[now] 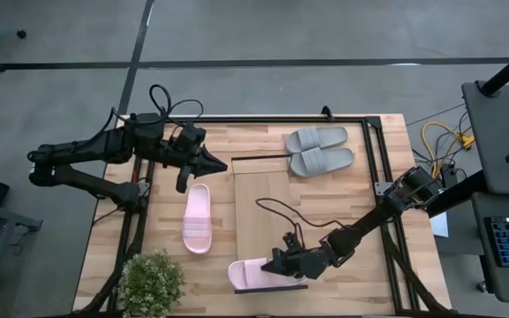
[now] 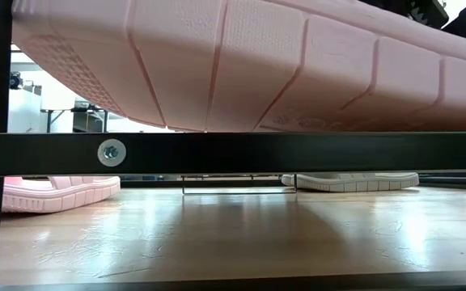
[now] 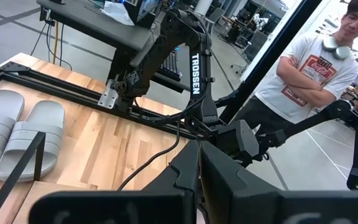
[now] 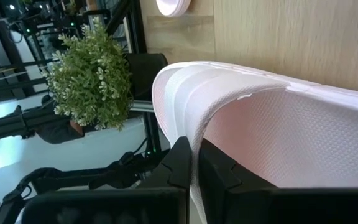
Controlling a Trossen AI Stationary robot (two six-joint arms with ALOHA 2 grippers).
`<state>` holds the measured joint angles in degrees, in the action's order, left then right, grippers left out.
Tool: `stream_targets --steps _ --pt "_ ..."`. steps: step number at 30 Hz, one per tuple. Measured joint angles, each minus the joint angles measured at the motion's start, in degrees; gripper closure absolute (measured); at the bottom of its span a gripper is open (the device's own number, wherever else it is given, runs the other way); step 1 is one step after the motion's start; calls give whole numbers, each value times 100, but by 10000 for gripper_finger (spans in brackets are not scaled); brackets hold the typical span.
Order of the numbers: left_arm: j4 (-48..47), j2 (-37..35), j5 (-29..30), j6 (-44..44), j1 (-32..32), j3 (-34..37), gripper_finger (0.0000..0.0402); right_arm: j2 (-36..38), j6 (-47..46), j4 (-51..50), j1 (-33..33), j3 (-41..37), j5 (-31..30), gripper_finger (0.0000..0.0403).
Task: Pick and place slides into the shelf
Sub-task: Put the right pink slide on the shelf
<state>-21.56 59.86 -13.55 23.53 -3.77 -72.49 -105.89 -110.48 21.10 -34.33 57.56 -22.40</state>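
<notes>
One pale pink slide (image 1: 256, 275) is at the table's near edge in my right gripper (image 1: 281, 264), which is shut on it; its ribbed sole (image 2: 233, 65) fills the top of the low view. The other pink slide (image 1: 197, 218) lies flat, sole down, left of the shelf board (image 1: 268, 208). The grey pair (image 1: 321, 150) lies side by side at the far right, beyond the shelf's thin black wire end (image 1: 263, 158). My left gripper (image 1: 217, 164) is shut and hovers at the far left, above the table, touching nothing. My right gripper holds the pink slide by its wide strap (image 4: 197, 134), the strap's edge pinched between the two fingers (image 4: 180, 163). The fingers come from the table's right, slanting down. The slide is tilted, its sole raised above the tabletop; whether it touches the black frame bar (image 2: 298, 152) I cannot tell.
A small potted plant (image 1: 151, 283) stands at the near left corner, close to the held slide. Black frame rails (image 1: 383, 177) border the table. A person (image 3: 309, 68) stands beyond the table's right side. A cable (image 1: 281, 212) trails across the shelf board.
</notes>
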Motion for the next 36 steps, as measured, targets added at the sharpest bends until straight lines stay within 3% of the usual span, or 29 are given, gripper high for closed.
stream_targets --steps 12,36 --pt "0 0 -3 -39 0 0 402 0 20 -141 15 7 33 356" --pt "0 0 -3 -17 0 2 402 134 310 -474 15 -8 181 353"
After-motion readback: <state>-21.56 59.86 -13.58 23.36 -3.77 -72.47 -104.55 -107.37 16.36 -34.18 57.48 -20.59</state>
